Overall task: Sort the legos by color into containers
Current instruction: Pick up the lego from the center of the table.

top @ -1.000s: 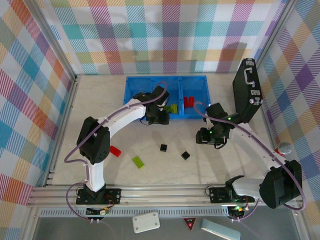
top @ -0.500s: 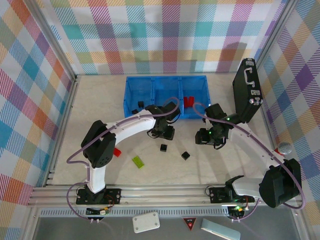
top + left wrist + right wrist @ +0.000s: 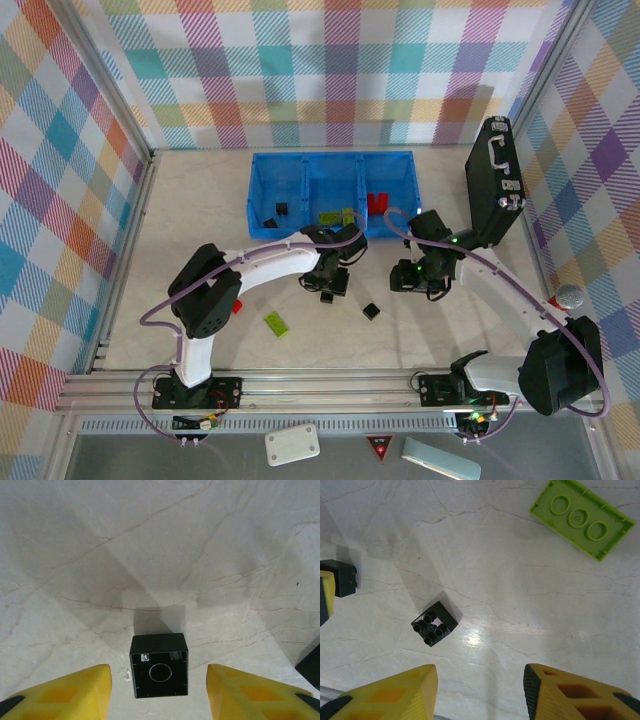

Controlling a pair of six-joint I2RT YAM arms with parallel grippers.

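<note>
A: What kind of place is it?

B: A pale, veined table fenced by plaid walls. A blue bin lies along the far side, and a black case stands to its right.

A: What's in the bin?

B: Black pieces in the left compartment, green pieces in the middle, red pieces in the right.

A: And loose on the table?

B: A black brick just in front of the bin. A second black brick lies studs-up, a little nearer and to the right. There's a green brick nearer the bases, and a red brick half hidden by the left arm's elbow.

A: How is the left arm set?

B: It bends at the elbow and reaches right across the table, wrist pointing down. The left gripper is about half open, a yellow finger on each side of the black brick. Bare table shows between each finger and the brick.

A: And the right?

B: It arcs in from the right side, wrist low in front of the bin's right end. The right gripper is about half open too, holding nothing. The second black brick lies ahead of its fingers, apart from them.
</note>
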